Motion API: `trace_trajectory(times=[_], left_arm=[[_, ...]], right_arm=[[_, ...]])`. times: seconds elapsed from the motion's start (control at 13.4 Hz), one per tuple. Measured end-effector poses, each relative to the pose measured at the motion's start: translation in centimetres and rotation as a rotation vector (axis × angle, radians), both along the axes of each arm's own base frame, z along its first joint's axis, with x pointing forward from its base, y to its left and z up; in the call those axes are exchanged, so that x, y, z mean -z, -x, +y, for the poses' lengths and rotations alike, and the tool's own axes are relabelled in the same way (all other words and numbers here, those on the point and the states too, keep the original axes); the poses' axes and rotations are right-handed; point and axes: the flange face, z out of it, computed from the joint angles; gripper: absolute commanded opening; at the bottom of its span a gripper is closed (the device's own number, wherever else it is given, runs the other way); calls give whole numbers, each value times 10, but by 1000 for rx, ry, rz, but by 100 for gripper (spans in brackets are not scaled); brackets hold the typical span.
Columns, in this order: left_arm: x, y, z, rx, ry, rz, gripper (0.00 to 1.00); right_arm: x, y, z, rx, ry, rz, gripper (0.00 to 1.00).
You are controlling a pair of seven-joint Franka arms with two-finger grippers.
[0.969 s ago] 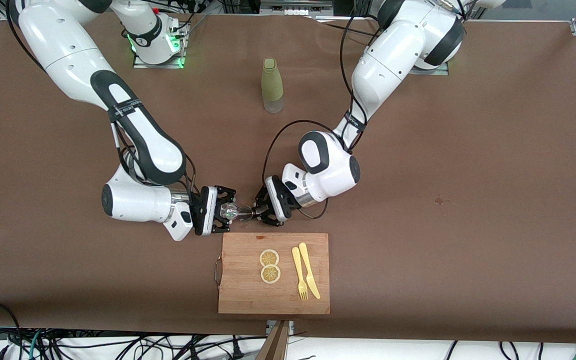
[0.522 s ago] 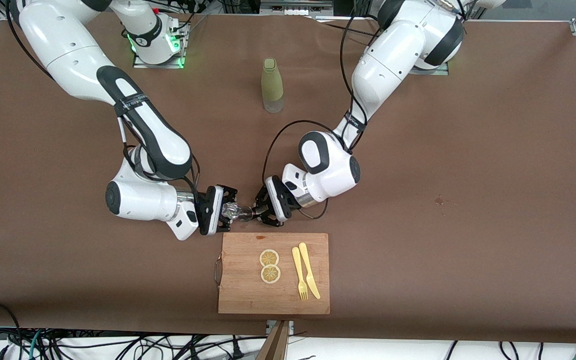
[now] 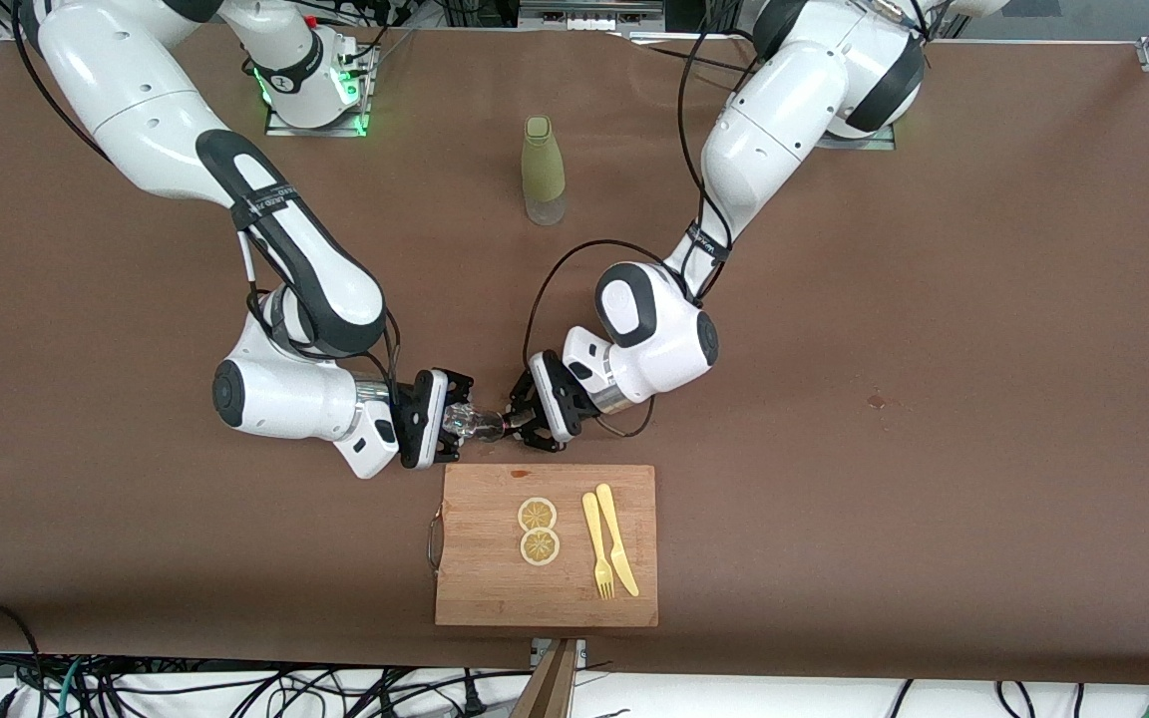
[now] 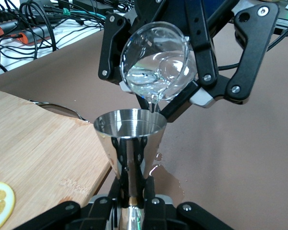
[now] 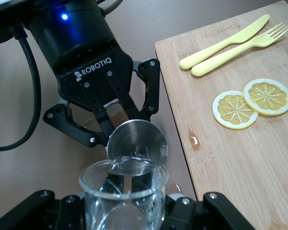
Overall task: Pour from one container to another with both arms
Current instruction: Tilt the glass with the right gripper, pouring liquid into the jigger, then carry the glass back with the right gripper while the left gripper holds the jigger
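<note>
My left gripper is shut on the narrow waist of the silver jigger, holding it upright just above the table beside the cutting board's edge. My right gripper is shut on the clear glass cup, which is tilted with its lip over the jigger's open top. A thin stream of clear liquid runs from the cup's lip into the jigger. In the right wrist view the glass cup sits in the foreground with the jigger just under its rim. A small puddle lies on the table beside the jigger.
A wooden cutting board lies just nearer the front camera than the grippers, with two lemon slices and a yellow plastic fork and knife on it. An olive-green bottle stands toward the arms' bases.
My right arm's wrist and elbow have shifted a little toward the jigger, but the tilted cup has stayed in place over it. My left arm has not moved.
</note>
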Motion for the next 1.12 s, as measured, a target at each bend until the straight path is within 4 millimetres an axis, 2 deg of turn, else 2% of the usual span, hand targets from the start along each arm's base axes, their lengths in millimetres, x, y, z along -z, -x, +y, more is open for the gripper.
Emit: trace_trajectory(times=[0.67, 1.12], left_arm=[[1, -2, 3, -4, 0, 0, 0], [-2, -4, 3, -7, 3, -4, 0]], right_arm=[[3, -2, -6, -41, -62, -35, 15], [18, -8, -31, -34, -221, -78, 15]])
